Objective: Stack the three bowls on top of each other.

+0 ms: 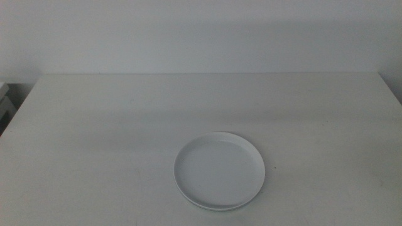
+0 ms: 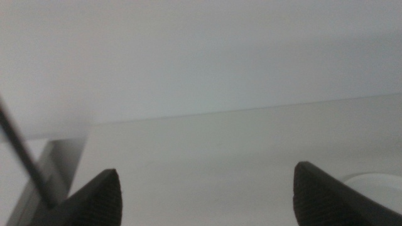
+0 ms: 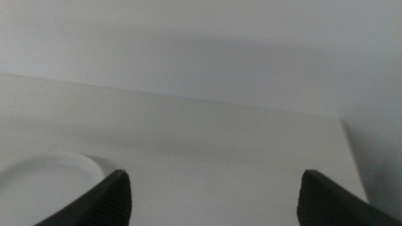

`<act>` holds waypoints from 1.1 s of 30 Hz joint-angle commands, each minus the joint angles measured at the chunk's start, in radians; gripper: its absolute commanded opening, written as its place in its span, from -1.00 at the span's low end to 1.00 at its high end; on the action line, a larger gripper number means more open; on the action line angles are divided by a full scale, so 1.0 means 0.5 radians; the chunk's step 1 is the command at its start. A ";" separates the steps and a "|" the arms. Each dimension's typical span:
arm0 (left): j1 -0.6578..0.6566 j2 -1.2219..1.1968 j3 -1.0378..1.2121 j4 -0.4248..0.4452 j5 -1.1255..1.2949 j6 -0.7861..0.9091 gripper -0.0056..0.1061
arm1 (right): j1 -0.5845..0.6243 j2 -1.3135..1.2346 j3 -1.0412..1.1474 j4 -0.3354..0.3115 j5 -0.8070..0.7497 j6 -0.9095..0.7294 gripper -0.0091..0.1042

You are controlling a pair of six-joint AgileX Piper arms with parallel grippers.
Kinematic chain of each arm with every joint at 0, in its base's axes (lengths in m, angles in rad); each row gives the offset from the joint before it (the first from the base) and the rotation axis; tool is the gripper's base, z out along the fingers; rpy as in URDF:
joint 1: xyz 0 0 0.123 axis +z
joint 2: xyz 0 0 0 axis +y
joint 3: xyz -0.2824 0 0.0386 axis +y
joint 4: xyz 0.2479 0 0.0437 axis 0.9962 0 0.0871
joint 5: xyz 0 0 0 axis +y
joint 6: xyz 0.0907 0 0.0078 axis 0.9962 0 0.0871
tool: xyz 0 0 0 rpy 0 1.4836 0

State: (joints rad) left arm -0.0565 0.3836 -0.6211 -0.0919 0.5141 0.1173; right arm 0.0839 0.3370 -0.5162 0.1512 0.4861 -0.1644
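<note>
One shallow round white plastic bowl [image 1: 219,171] is seen on the white table [image 1: 94,125], a second rim showing beneath it, while the left gripper [image 2: 204,194] and right gripper [image 3: 213,198] are held wide apart, empty.

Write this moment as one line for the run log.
bowl stack: table centre-front | left gripper: open, empty | right gripper: open, empty | both arms outside middle view

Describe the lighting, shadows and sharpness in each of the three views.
Middle view: soft, even light, no glare; the white bowl is sharp, with a faint shadow along its near rim and little contrast against the white table. Left wrist view: hazy; the left gripper has blurred dark jaws, spread wide. Right wrist view: equally soft; the right gripper is blurred too, and a broad shadow crosses the wall.
</note>
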 commanded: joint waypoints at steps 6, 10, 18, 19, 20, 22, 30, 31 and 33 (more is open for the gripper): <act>0.062 -0.591 0.509 -0.281 -0.268 -0.026 0.71 | -0.177 -0.383 0.457 -0.041 -0.215 -0.017 0.60; 0.062 -0.825 0.793 -0.277 -0.276 -0.026 0.71 | -0.177 -0.536 0.655 -0.068 -0.215 -0.017 0.60; 0.062 -0.818 1.110 -0.277 -0.497 -0.026 0.71 | -0.177 -0.749 0.952 -0.168 -0.257 -0.017 0.60; 0.062 -0.820 1.140 -0.277 -0.514 -0.026 0.71 | -0.177 -0.749 0.986 -0.168 -0.279 -0.017 0.60; 0.062 -0.822 1.171 -0.277 -0.531 -0.026 0.71 | -0.177 -0.749 1.013 -0.166 -0.297 -0.017 0.60; 0.062 -0.823 1.228 -0.277 -0.538 -0.026 0.71 | -0.177 -0.749 1.044 -0.163 -0.315 -0.017 0.60; 0.062 -0.823 1.314 -0.263 -0.514 -0.026 0.71 | -0.177 -0.749 1.073 -0.161 -0.351 -0.017 0.60; 0.062 -0.823 1.314 -0.263 -0.480 -0.026 0.71 | -0.177 -0.749 1.073 -0.159 -0.351 -0.017 0.60; 0.062 -0.823 1.314 -0.263 -0.464 -0.026 0.71 | -0.177 -0.749 1.073 -0.159 -0.351 -0.017 0.60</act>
State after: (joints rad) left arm -0.0248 -0.0134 0.0295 -0.2127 0.3466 0.1173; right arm 0.0014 -0.0099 0.0225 0.0791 0.3853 -0.1644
